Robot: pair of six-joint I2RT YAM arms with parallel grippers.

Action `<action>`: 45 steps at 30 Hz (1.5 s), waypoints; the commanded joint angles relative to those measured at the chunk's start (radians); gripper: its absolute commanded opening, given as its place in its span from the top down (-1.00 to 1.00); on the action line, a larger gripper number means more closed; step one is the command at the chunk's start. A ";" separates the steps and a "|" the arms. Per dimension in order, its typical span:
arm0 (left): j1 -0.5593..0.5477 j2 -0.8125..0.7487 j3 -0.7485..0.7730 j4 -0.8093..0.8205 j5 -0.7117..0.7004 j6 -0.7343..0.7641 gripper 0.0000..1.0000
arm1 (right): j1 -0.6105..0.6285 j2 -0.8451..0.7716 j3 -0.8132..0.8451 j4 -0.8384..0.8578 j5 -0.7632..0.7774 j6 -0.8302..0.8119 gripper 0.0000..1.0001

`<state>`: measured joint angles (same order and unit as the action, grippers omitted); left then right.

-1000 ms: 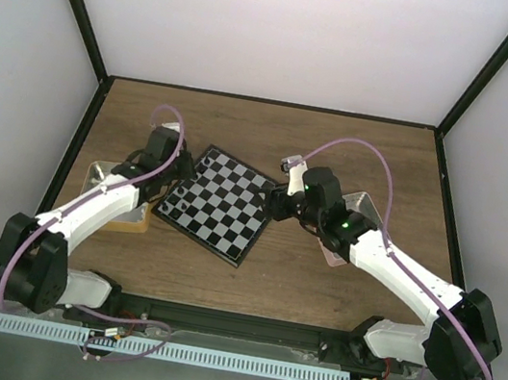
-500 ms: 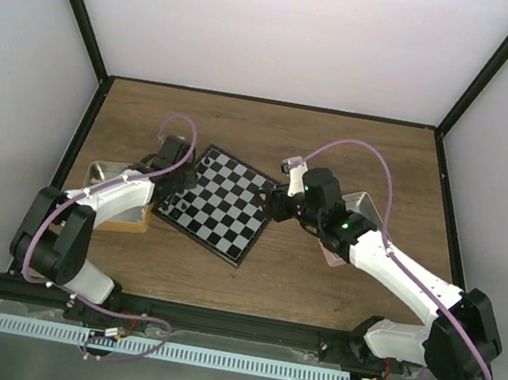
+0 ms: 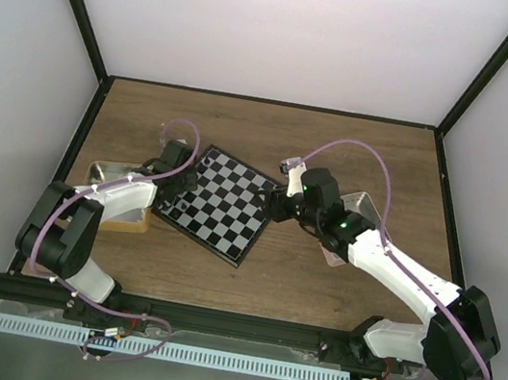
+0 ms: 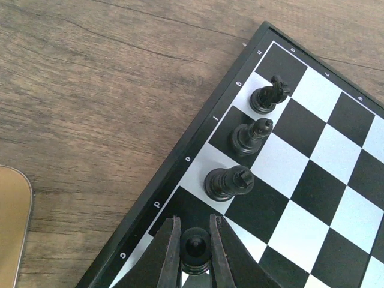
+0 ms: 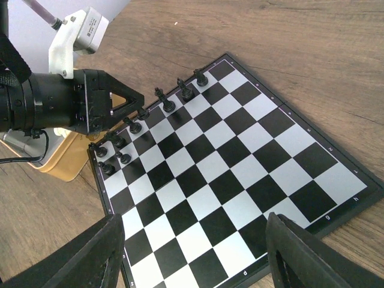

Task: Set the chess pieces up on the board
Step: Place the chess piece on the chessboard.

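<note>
Your left fingers are clamped on a small glossy black piece with a rounded head, right at the lettered rim of the board. Your fingers hide part of the board around it, so you cannot tell which square it is over or whether it touches. Beyond it, three more stand one to a square along that edge row: a stout piece, a slimmer piece and a knight. The board is flat, with smooth black and pale checks inside a thin black rim, and it lies askew on the grained wooden tabletop. The rounded corner of a tan tray shows near the rim but apart from it. Your right fingers are spread wide and grip nothing, above the board's opposite side.
</note>
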<state>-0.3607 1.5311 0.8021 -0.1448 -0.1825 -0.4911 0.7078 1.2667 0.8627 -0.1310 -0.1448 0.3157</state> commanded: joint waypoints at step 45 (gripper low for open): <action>0.001 0.055 0.044 0.037 -0.016 0.029 0.51 | -0.007 0.027 0.022 -0.002 -0.019 0.029 -0.31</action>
<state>-0.3607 1.6081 0.8165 -0.0948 -0.2005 -0.4667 0.7052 1.2896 0.8627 -0.1345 -0.1570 0.3347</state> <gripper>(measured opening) 0.243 0.658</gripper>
